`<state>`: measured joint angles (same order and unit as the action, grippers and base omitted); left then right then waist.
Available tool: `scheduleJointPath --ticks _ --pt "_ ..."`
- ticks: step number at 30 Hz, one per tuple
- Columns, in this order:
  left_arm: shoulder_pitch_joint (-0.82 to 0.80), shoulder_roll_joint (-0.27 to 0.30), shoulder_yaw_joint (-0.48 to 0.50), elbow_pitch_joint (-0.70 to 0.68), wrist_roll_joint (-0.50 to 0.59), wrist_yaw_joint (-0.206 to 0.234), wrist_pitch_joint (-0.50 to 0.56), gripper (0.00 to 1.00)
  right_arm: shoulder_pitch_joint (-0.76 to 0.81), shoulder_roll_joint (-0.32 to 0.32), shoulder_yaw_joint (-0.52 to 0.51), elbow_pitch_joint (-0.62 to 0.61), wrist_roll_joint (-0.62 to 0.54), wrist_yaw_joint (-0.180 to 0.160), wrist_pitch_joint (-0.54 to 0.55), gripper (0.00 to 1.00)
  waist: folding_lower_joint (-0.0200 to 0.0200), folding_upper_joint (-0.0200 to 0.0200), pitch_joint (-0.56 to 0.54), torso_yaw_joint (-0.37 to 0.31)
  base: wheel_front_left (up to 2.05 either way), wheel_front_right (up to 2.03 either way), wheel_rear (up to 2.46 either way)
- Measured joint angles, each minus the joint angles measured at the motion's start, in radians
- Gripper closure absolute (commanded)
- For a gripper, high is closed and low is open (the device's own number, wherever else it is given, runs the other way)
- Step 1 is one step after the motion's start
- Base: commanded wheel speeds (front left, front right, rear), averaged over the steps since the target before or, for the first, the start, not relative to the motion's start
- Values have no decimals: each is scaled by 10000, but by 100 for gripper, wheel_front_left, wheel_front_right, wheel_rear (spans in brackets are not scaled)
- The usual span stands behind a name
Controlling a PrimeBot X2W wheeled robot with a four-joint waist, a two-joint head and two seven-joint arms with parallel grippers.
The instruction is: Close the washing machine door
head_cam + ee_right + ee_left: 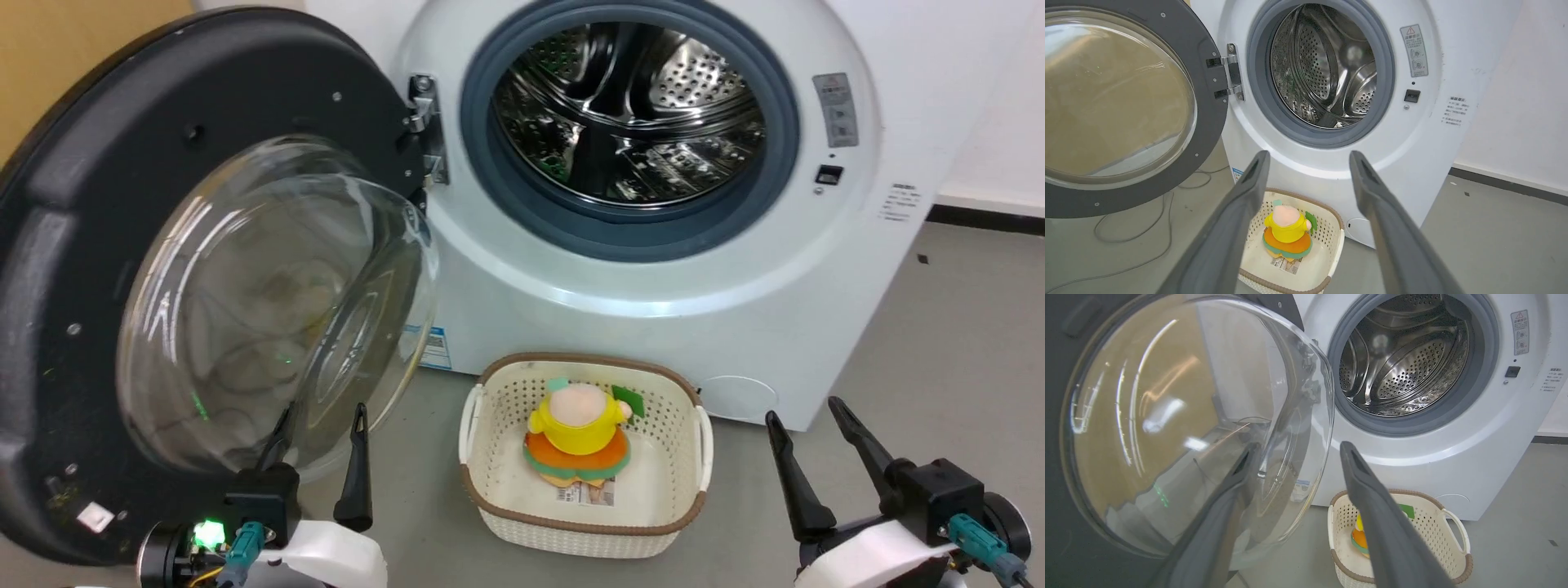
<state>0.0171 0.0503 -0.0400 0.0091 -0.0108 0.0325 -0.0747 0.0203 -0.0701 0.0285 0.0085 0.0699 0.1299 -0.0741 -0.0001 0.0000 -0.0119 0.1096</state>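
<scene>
Not much progress on this one, I reckon. The washing machine door (212,278) hangs wide open at 9 o'clock in the head view, hinged on the 9 o'clock side of the washing machine (653,310), so the drum (629,114) is fully exposed. The left end effector (325,412) is spread and empty at 7 o'clock, fingers right by the glass bowl's lower edge. I can't tell if it's touching. The right end effector (802,408) is spread and empty too, at 5 o'clock, well apart from the door. A basket (498,490) with a plush toy (578,425) sits on the floor at 6 o'clock. The whole swing-and-latch looks left to do.
</scene>
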Motion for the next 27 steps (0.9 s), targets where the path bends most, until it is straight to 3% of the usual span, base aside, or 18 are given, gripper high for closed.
scheduleJointPath --ticks 27 --pt "248 25 4 -499 -10 489 -589 0 -202 -374 844 313 616 0 -598 0 1 0 140 1703 0 0 0"
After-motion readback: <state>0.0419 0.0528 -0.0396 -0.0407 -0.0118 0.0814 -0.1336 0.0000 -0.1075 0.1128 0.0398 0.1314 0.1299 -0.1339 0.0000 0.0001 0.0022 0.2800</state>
